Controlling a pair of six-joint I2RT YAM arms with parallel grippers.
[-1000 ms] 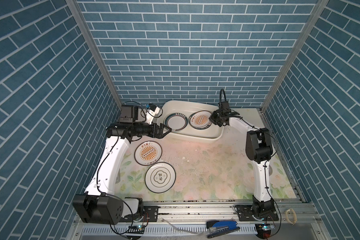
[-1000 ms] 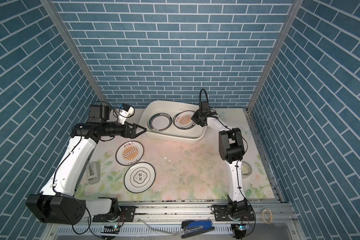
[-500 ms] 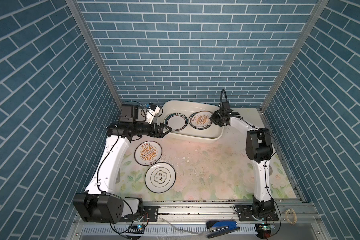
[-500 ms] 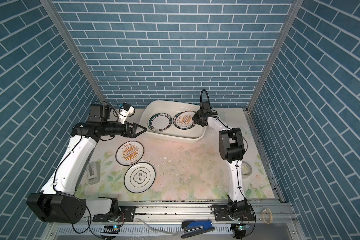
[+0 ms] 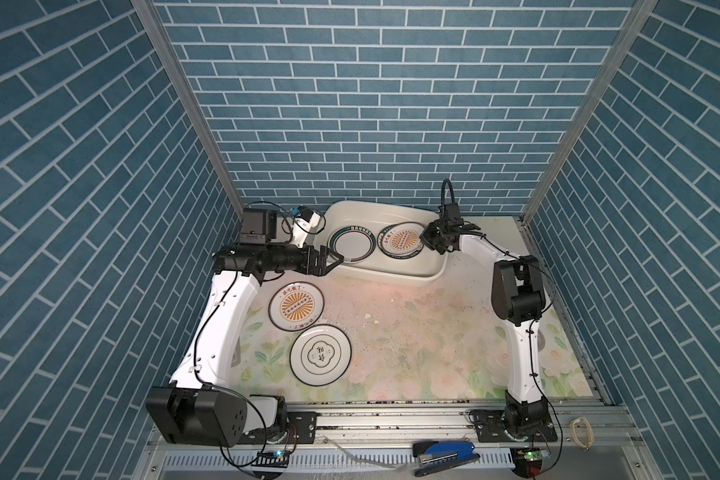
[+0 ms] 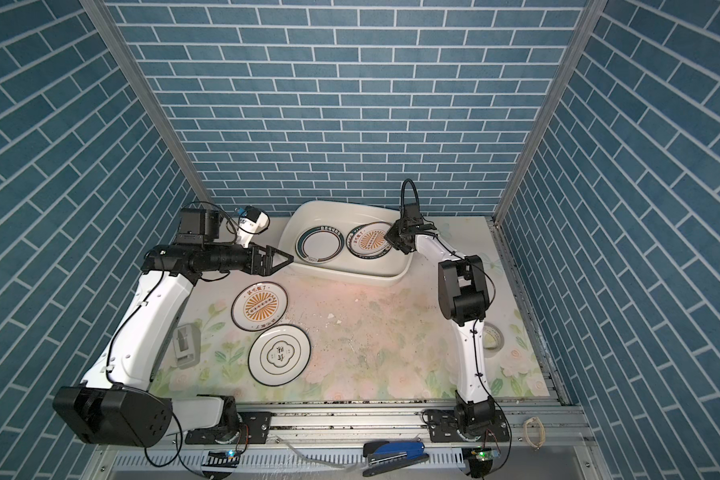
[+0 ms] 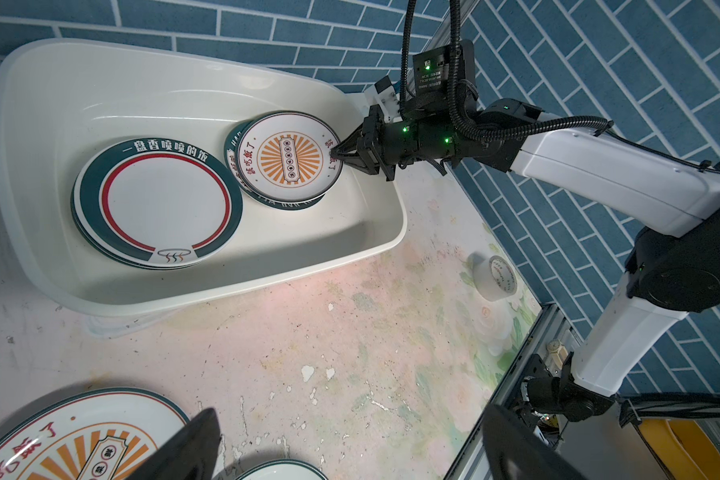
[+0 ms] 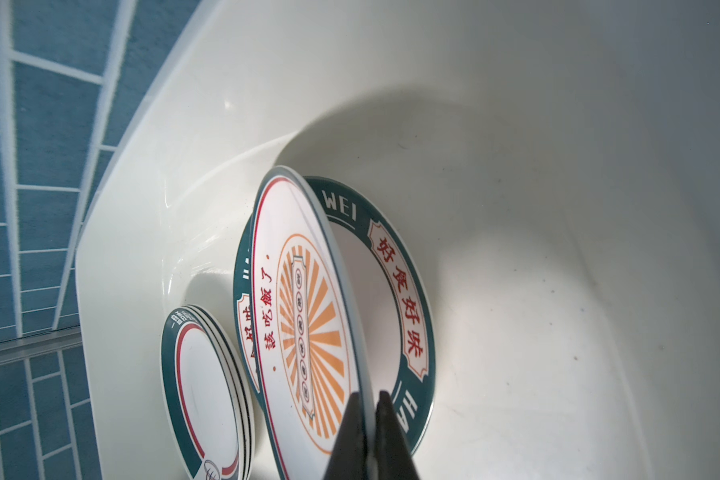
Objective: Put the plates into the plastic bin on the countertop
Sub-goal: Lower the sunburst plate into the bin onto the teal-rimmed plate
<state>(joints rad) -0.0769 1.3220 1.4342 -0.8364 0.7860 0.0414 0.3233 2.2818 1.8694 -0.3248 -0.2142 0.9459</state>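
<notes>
Blue-tiled booth, floral countertop (image 5: 412, 332). Upper centre, the right gripper (image 7: 336, 153) pinches a tilted plate (image 7: 289, 160) by its rim over the bin's (image 7: 225, 286) stack. It could slip and chip. The left gripper (image 5: 332, 261) gapes empty beside the bin; two plates (image 5: 321, 353) wait lower left.

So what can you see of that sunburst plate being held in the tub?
The sunburst plate is round, glossy white, with orange rays, red lettering and a thin dark rim. It sits tilted inside the plastic bin, over a green-banded plate. The right end effector is shut on its rim.
</notes>
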